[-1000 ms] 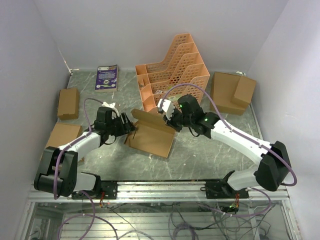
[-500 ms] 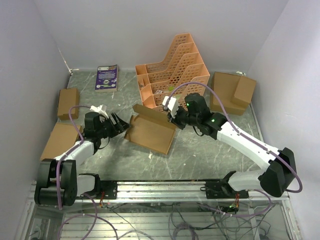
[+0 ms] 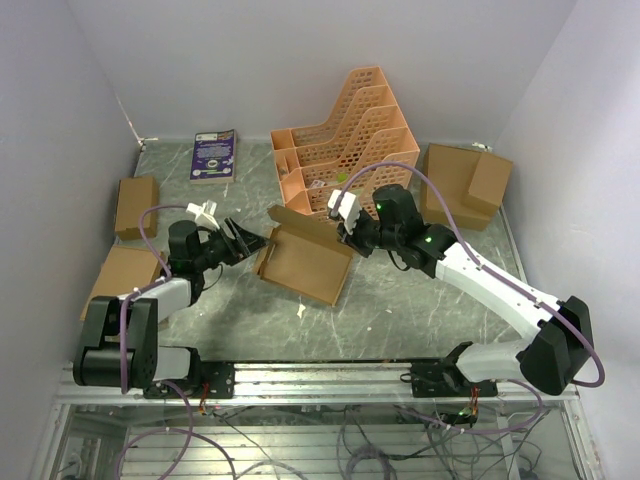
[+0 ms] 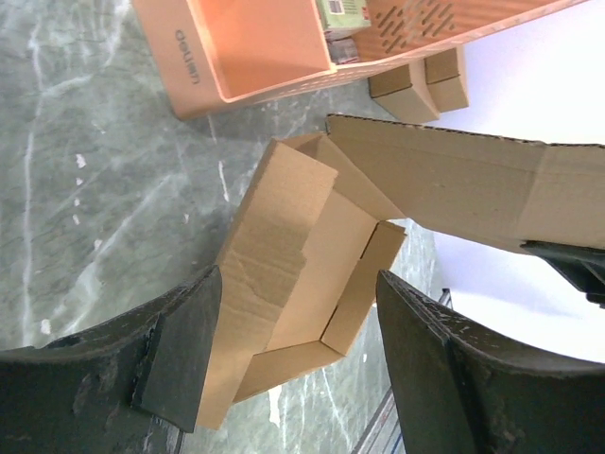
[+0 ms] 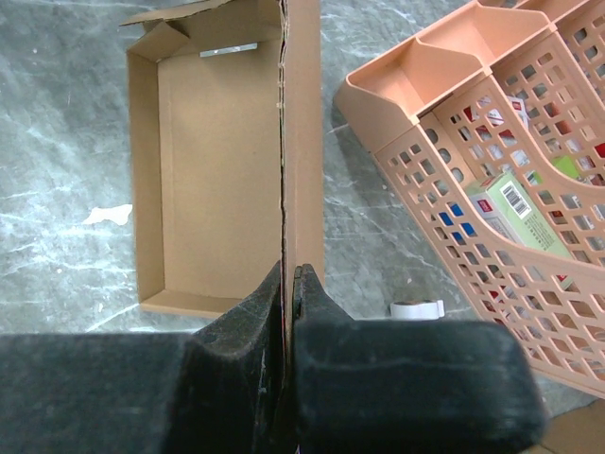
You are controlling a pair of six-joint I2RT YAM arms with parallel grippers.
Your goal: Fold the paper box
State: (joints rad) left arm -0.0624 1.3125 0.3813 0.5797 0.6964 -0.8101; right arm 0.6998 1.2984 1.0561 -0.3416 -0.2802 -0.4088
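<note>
Right gripper [image 3: 347, 232], seen from above, is clamped on the raised flap [image 3: 310, 225] of the box [image 3: 305, 268]. The box lies open mid-table [image 3: 400, 300], just in front of the orange rack [image 3: 345, 140]. Left gripper [image 3: 248, 238] is spread wide just left of the box, holding nothing. A purple booklet [image 3: 213, 155] lies at the back, its print too small to read.

From the left wrist, the two fingers [image 4: 180, 350] frame the box's near corner, and the rack's side reads "deli".

From the right wrist, the jaws pinch the flap's edge, which stands upright beside the box's tray. A barcoded pack [image 5: 515, 213] sits in the rack, and a white tape roll [image 5: 416, 308] lies by its foot.
</note>
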